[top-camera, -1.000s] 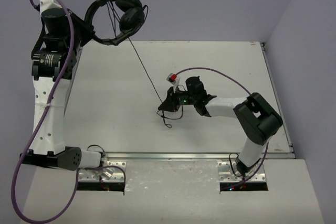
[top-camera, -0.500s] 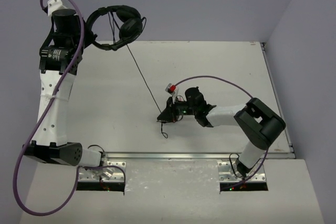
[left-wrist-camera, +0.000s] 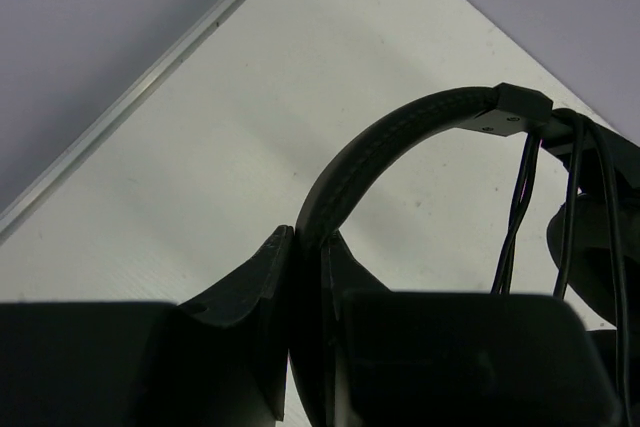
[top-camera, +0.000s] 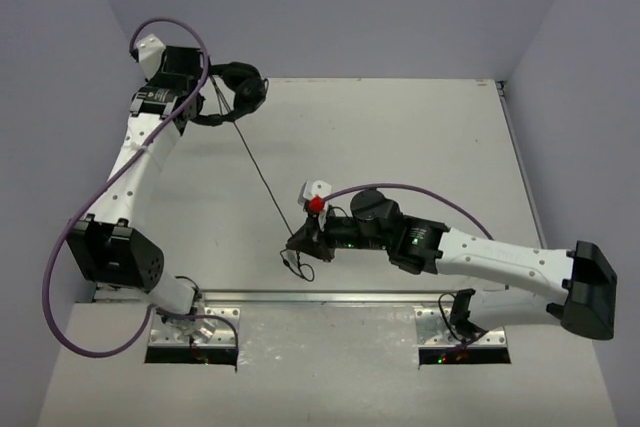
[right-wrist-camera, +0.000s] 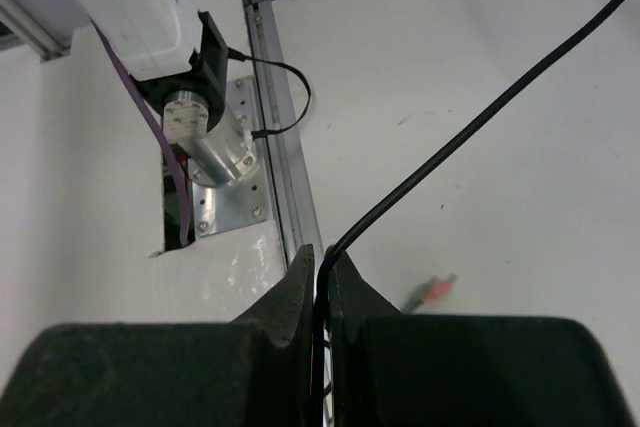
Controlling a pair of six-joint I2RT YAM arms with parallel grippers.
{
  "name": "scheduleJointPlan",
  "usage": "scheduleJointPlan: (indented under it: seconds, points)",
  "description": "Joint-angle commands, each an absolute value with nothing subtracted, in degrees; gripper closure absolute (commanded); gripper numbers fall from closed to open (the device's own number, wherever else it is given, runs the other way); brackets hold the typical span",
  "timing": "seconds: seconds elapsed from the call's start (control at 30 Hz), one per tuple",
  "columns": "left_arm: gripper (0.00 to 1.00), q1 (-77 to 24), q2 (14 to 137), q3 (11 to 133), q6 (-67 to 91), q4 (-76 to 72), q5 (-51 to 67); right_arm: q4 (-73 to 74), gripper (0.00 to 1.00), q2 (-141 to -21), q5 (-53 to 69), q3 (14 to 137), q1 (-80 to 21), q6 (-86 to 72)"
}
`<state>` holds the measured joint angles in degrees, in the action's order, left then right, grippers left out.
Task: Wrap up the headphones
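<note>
The black headphones (top-camera: 238, 90) hang at the table's back left, with my left gripper (top-camera: 206, 110) shut on their headband. In the left wrist view the stitched headband (left-wrist-camera: 400, 137) arches up out of the left gripper (left-wrist-camera: 308, 242), and thin cable strands (left-wrist-camera: 520, 207) hang beside an earcup (left-wrist-camera: 590, 247). The thin dark cable (top-camera: 262, 172) runs taut and diagonal down to my right gripper (top-camera: 300, 240), which is shut on it near the front edge. In the right wrist view the cable (right-wrist-camera: 480, 117) enters the right gripper (right-wrist-camera: 322, 257), and small green and red plugs (right-wrist-camera: 432, 292) lie blurred just beyond.
A metal rail (top-camera: 350, 297) runs along the table's front edge, with the arm mounts (top-camera: 195, 325) in front of it. The left arm's base (right-wrist-camera: 190, 117) is at the front left. A purple arm cable (top-camera: 400, 188) loops over the right forearm. Walls close in at the back and sides.
The right gripper shut on the cable and moved left toward the front edge, drawing it taut. The left arm swung the headphones down.
</note>
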<state>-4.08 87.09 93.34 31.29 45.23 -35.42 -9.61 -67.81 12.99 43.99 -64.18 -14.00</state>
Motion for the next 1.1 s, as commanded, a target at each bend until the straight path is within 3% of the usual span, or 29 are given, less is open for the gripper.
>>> scheduleJointPlan:
  seconds: [0.0,0.3,0.43,0.63,0.73,0.87,1.07]
  points:
    - [1.0,-6.8,86.1,93.3,37.5,34.8,-46.3,4.9,0.99,-68.8,10.9,51.6,-68.5,-10.2]
    - [1.0,-13.8,89.4,86.2,44.5,35.6,-50.4,19.0,0.99,-74.9,9.3,73.8,-72.2,-4.5]
    - [1.0,-16.0,84.5,77.1,42.2,26.2,-46.8,24.2,0.99,-75.0,3.3,80.1,-71.5,2.6]
    - [1.0,-27.3,74.9,61.8,31.1,10.4,-48.8,31.2,0.99,-76.8,6.8,91.8,-61.6,5.9]
    - [1.0,-31.5,73.6,56.9,21.9,-1.4,-49.6,35.0,0.99,-79.5,7.7,100.9,-57.0,8.0]
    - [1.0,-37.3,75.3,53.0,15.8,-5.9,-49.8,42.9,0.99,-85.5,7.0,114.1,-51.2,11.0]
    - [1.0,-39.6,71.8,44.5,12.4,-15.0,-41.4,42.0,0.99,-85.5,2.5,113.4,-45.6,15.9]
